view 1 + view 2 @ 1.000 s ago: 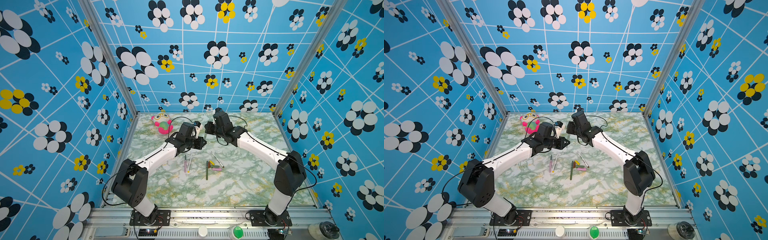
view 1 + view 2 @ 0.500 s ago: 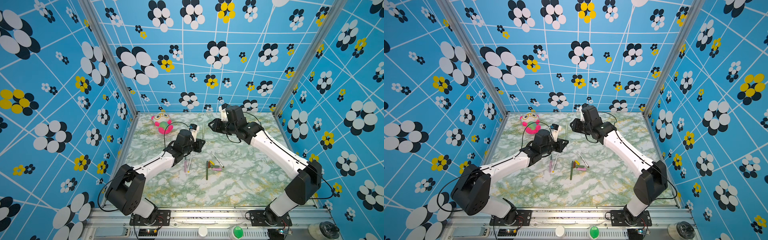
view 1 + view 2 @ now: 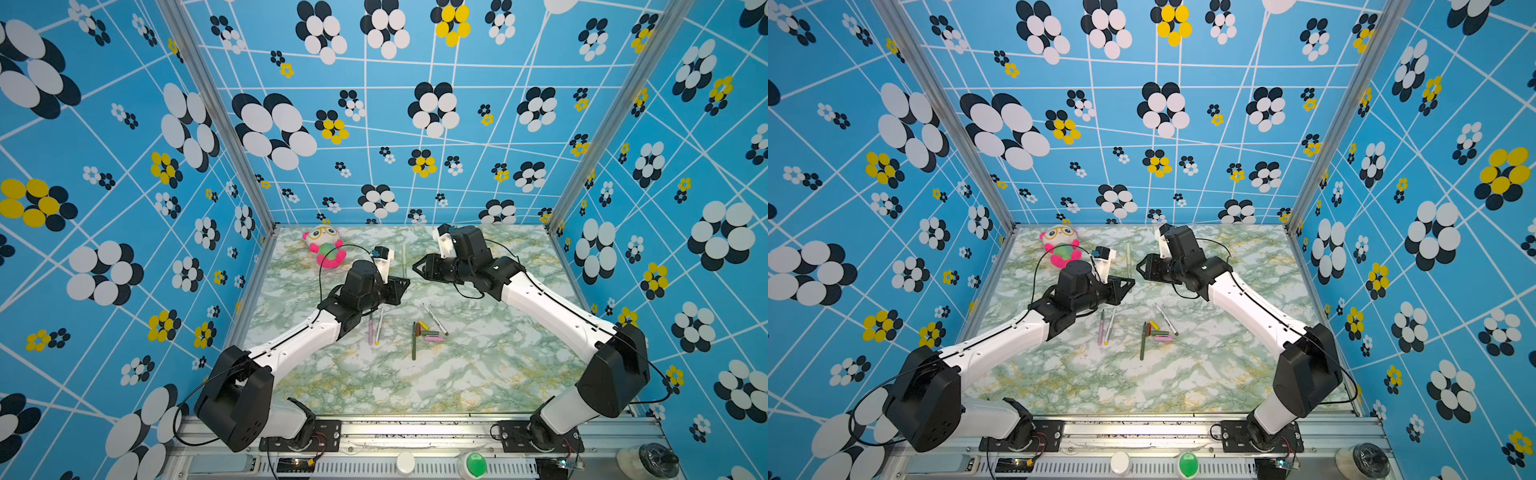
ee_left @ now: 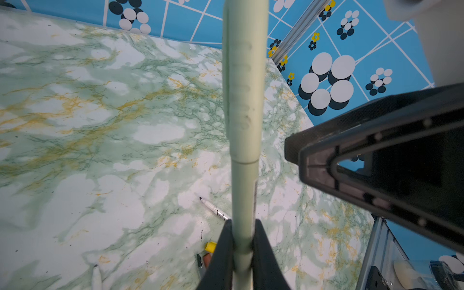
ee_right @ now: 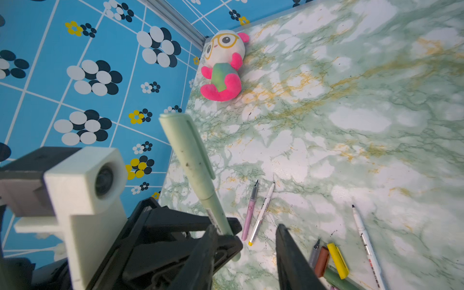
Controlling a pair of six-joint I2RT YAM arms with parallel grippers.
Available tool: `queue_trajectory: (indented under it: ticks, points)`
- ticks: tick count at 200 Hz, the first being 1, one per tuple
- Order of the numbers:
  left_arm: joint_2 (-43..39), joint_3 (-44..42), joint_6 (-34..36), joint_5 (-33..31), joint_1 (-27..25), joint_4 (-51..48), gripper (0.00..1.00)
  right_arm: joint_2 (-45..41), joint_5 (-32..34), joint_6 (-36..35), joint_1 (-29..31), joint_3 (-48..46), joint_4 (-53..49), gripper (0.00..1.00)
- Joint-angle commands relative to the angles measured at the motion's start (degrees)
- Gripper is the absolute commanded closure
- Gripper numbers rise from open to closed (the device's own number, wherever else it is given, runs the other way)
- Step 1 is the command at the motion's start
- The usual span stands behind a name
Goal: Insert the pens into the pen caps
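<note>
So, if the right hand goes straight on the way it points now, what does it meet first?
Probably the pale green capped pen, held in the shut left hand just ahead of the open right hand; exact depth is unclear.

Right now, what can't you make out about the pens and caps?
- Left wrist view: the pale green capped pen runs off the top edge, hiding its cap end.
- Same view: the left gripper hides part of the short yellow plastic cap.
- Right wrist view: the bottom edge cuts off the stubby green plastic cap.
</note>
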Motion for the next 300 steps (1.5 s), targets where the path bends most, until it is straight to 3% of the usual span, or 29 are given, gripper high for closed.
queue_trajectory:
  ticks: [1,132,168,221,269,300]
  points:
    - [-1.4,0.0,-1.2,1.4,-0.8,-0.8,1.0,-1.4,-2.8,-1.6,0.8,-0.6,4.3,0.59]
    - [0.2,1.3,-2.8,2.7,-1.1,0.2,1.0,3.3,-2.6,-1.6,2.1,-1.8,7.0,0.62]
    - [0.8,1.3,-3.2,2.8,-1.2,0.5,1.0,4.5,-2.6,-1.6,2.6,-1.2,7.2,0.67]
    - [0.7,1.3,-3.6,2.0,-1.2,0.7,1.0,4.7,-1.9,-1.7,3.1,-1.7,7.6,0.84]
    - [0.9,1.3,-4.2,2.6,-1.2,0.9,1.0,2.7,3.3,-1.5,3.1,-2.5,7.3,0.92]
    - [-0.2,0.2,-3.5,3.4,-1.2,1.0,0.72,1.5,9.8,-2.0,2.6,-0.7,2.7,0.92]
